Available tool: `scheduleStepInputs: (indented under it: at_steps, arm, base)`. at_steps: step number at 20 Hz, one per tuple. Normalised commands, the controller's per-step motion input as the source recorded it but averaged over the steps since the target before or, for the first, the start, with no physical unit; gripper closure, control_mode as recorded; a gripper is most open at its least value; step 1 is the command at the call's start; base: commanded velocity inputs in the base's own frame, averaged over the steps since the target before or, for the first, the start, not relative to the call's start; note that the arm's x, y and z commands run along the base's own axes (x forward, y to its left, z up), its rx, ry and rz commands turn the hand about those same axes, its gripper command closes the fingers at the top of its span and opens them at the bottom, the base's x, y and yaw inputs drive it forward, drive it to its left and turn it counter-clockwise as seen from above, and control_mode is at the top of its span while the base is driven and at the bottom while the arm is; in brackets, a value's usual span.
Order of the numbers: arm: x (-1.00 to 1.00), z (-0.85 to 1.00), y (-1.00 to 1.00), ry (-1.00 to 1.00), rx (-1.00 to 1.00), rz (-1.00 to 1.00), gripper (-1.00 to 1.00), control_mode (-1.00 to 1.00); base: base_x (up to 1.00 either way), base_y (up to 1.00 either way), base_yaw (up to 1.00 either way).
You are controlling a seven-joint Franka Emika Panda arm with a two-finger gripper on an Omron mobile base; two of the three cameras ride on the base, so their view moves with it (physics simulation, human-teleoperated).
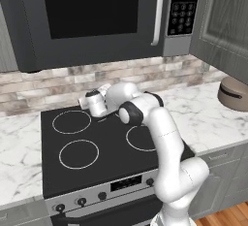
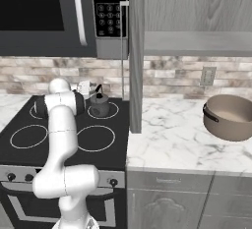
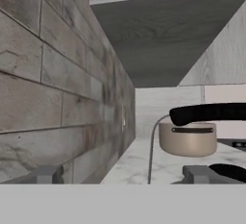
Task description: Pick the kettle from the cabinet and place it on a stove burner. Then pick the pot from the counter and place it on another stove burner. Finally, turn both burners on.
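you had kettle [image 2: 100, 104] standing on rear right burner [image 2: 106, 110] of stovetop [image 1: 111, 152]. gripper [image 1: 89, 103] was just beside it, jaws spread wide, holding nothing. first placing looked done. for retreat, you should lift hand straight up, clear of arched handle, so kettle did not tip. pot [image 2: 230, 117] sat on counter [image 2: 167, 139] well apart to right, open cabinet [image 2: 197, 21] above. microwave keypad [image 2: 109, 7] writing was too small to read.

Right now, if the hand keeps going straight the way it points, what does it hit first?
Probably the kettle's black handle, which arcs across the right of the hand view just ahead of the open hand. Dead centre the line looks free along the counter; the pot sits farther on. Depth is unclear.
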Motion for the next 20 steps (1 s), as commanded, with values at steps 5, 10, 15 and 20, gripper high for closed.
scheduleStepInputs:
  at_steps: [5,10,15,20]
  arm:
    - [-0.05,0.00,0.12,-0.01,0.00,-0.01,-1.00,-1.00]
    - [-0.12,0.00,0.16,0.00,0.00,-0.04,-1.00,-1.00]
    - [-0.27,0.03,0.01,0.00,0.00,-0.02,-1.00,-1.00]
    - [-0.41,0.16,0.00,-0.01,-0.01,-0.06,-1.00,-1.00]
  base:
    - [0.00,0.00,0.00]
    - [0.00,0.00,0.00]
    - [0.00,0.00,0.00]
    - [0.00,0.00,0.00]
